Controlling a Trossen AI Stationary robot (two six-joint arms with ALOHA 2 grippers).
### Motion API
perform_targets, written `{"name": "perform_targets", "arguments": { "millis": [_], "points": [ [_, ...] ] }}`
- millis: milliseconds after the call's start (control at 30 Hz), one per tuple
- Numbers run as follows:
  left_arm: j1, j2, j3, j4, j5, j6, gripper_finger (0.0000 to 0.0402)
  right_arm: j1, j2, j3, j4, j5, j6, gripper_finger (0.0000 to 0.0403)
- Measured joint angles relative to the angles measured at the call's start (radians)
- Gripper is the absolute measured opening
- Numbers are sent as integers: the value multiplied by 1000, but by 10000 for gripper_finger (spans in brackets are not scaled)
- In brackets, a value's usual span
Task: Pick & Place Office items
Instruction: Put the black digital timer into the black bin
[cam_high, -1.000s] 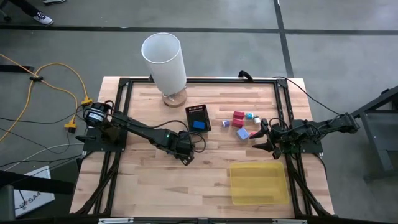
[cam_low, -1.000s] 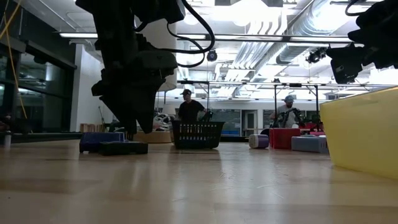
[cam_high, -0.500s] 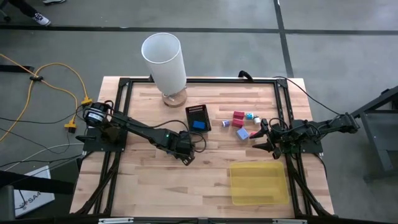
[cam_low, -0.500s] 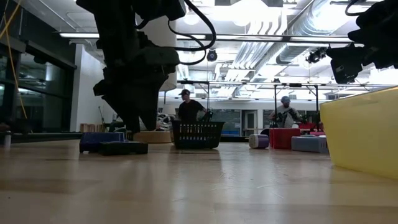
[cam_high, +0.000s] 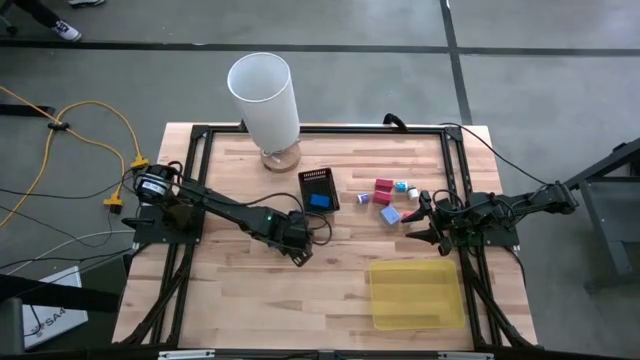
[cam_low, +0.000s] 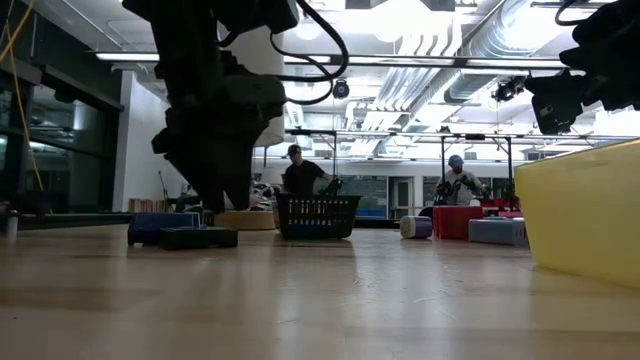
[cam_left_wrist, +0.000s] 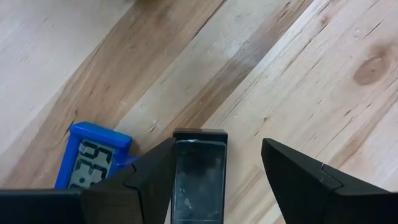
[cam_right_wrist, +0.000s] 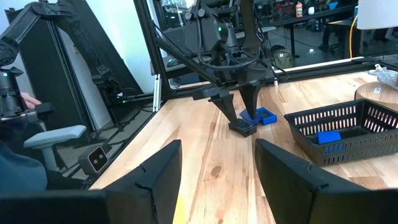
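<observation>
A small black piece (cam_left_wrist: 198, 171) lies flat on the wooden table, with a blue piece with a digit display (cam_left_wrist: 93, 162) beside it. My left gripper (cam_left_wrist: 217, 149) points steeply down over the black piece, open, one finger on each side of it. In the low view the gripper (cam_low: 218, 210) hangs just over that piece (cam_low: 198, 238). Red (cam_high: 384, 187), white/teal (cam_high: 401, 187), purple (cam_high: 362, 199) and pale blue (cam_high: 390, 213) blocks lie at the right. My right gripper (cam_high: 419, 218) waits open and level at the table's right edge. My left gripper's fingers come from above and lie along the black piece's long sides. One finger (cam_left_wrist: 149, 180) stands close against one long side (cam_left_wrist: 178, 180); I cannot tell whether it touches. A gap shows between the piece and the other finger. The piece rests flat on the table.
A black mesh box (cam_high: 319, 188) with a blue piece (cam_high: 320, 201) in it stands at the middle far side. A white cylinder (cam_high: 264, 98) stands at the far edge. A flat yellow tray (cam_high: 415, 293) lies near right. People show in the room behind the table.
</observation>
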Motion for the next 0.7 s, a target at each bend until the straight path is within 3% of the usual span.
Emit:
{"name": "perform_targets", "arguments": {
  "millis": [700],
  "points": [
    [-1, 50, -1, -14, 6, 13, 228, 0, 0, 0, 1, 0, 0, 190]
  ]
}}
